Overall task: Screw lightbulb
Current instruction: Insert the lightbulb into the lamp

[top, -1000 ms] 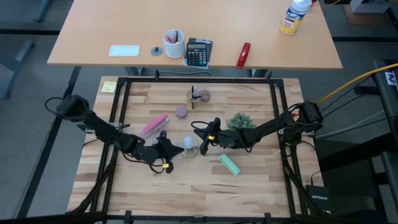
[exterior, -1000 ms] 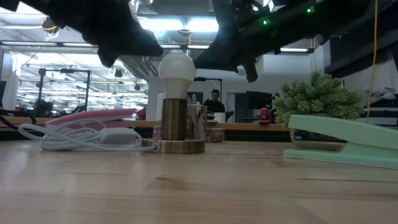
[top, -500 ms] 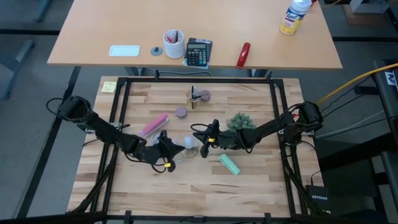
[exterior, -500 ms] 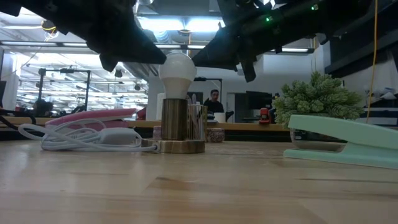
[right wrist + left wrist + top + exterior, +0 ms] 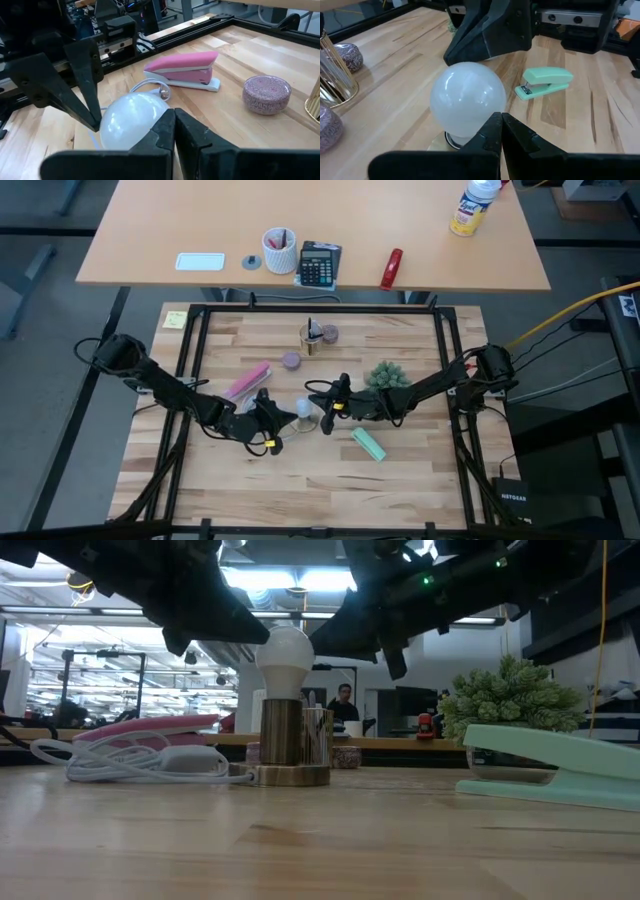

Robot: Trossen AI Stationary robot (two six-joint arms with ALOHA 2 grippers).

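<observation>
- The frosted-white rounded lightbulb [image 5: 285, 660] is seen standing upright in a brass-coloured cylindrical socket on a round brass-coloured metal base [image 5: 288, 774], so the seating of the bulb is judged already done, or very nearly so.
- Whether the grey screw base is threaded fully home cannot be told, since it is hidden inside the socket.
- The left gripper [image 5: 496, 131] is held with its two dark fingers pressed together, and nothing is pinched between them; the bulb lies just beyond its fingertips, touching or almost touching them.
- The right gripper [image 5: 174, 123] is likewise closed on nothing, and the bulb sits just past its tips on the opposite side, so that the bulb stands between the two grippers [image 5: 300, 412].
- In the low view both dark arms are seen hanging over the bulb's crown, one at each flank, with no clear gap visible at the left one.
- Because neither gripper is closed round the glass, no turning grip is judged to be in place at this moment.
- What is left, as a judgement only: a last check or nudge of the bulb, and then both arms being drawn clear.
- A white cable [image 5: 120, 762] is lying coiled beside the socket base, on the left gripper's side, near a pink stapler [image 5: 185, 70].
- A mint-green stapler [image 5: 543, 82] is lying well apart from the bulb, beyond the right gripper, untouched.
</observation>
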